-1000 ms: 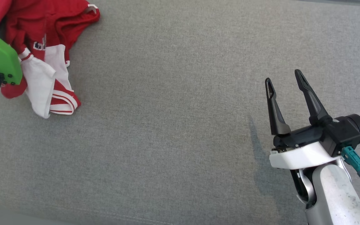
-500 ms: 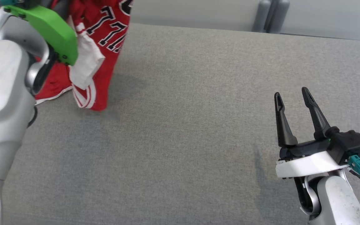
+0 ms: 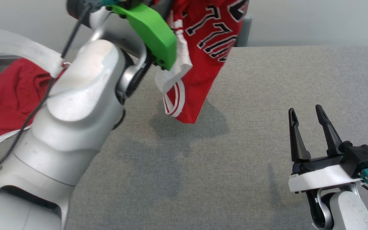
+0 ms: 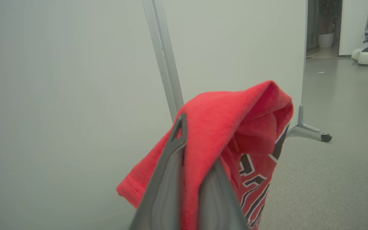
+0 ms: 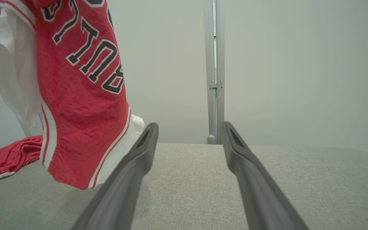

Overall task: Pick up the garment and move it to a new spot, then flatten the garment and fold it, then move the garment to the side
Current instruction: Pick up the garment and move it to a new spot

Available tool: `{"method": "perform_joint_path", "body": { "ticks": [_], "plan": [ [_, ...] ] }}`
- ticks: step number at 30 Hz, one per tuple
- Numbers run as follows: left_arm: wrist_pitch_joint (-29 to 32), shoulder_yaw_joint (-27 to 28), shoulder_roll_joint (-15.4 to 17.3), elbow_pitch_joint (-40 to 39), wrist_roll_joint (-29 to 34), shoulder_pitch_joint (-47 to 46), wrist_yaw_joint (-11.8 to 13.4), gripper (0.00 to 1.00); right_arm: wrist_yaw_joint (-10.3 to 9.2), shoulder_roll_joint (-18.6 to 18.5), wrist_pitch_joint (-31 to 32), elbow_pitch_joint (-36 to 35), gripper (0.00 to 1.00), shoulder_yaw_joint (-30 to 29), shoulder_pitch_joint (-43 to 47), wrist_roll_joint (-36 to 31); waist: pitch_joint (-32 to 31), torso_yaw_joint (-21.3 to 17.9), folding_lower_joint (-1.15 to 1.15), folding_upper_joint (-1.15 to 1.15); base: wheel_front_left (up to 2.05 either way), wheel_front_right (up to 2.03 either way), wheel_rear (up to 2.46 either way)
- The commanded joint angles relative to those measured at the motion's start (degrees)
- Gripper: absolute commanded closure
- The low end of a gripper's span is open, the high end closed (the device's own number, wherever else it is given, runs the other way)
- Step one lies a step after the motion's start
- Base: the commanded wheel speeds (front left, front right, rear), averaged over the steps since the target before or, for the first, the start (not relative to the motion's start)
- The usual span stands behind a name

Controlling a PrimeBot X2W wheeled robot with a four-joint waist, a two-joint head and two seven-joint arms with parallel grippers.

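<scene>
Head view showed the garment hanging long-way down, its low end just over the table. The left gripper pinched its top tight. The right gripper, wide and empty, sat well off to the garment's right.

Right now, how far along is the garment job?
Done: the pick-up. The left gripper is shut on the red garment, which hangs over the grey table. More red cloth lies on the table at the left. In hand: the move to a new spot. Left: laying down, flattening, folding, moving aside. The right gripper is open and empty.
</scene>
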Motion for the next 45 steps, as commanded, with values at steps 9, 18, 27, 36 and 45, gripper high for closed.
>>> {"method": "perform_joint_path", "body": {
  "ticks": [9,18,27,36,45],
  "plan": [
    [-1.0,-3.0,-6.4,-2.8,-1.6,4.2,4.1,1.00,0.00,-0.2,-0.2,-0.6,0.00,-0.2,-0.1,-0.3,1.0,-3.9,0.00,-0.01,0.00,0.00,0.00],
    [-1.7,-2.4,-7.1,6.0,-7.1,11.7,5.7,1.00,0.00,-0.2,-0.2,-0.7,0.00,1.0,-1.5,-1.0,4.5,-6.2,0.00,-0.01,0.00,0.00,0.00],
    [-5.7,0.4,-4.8,20.7,-8.5,13.1,7.0,1.00,0.00,-0.2,-0.2,-1.2,0.00,2.2,-3.4,-1.4,8.4,-8.4,0.00,-0.01,0.00,0.00,0.00],
    [-9.6,2.7,-2.5,31.6,-8.5,7.8,7.3,0.80,0.00,-0.2,-0.2,-1.6,0.00,3.6,-5.9,-1.3,12.2,-10.8,0.00,-0.01,0.00,0.00,0.00],
    [-10.7,3.2,-1.7,38.7,-9.3,4.9,5.4,0.00,0.00,-0.2,-0.2,-1.2,0.00,3.1,-6.0,-1.3,12.6,-10.5,0.00,-0.01,0.00,0.00,0.00]
  ]
}}
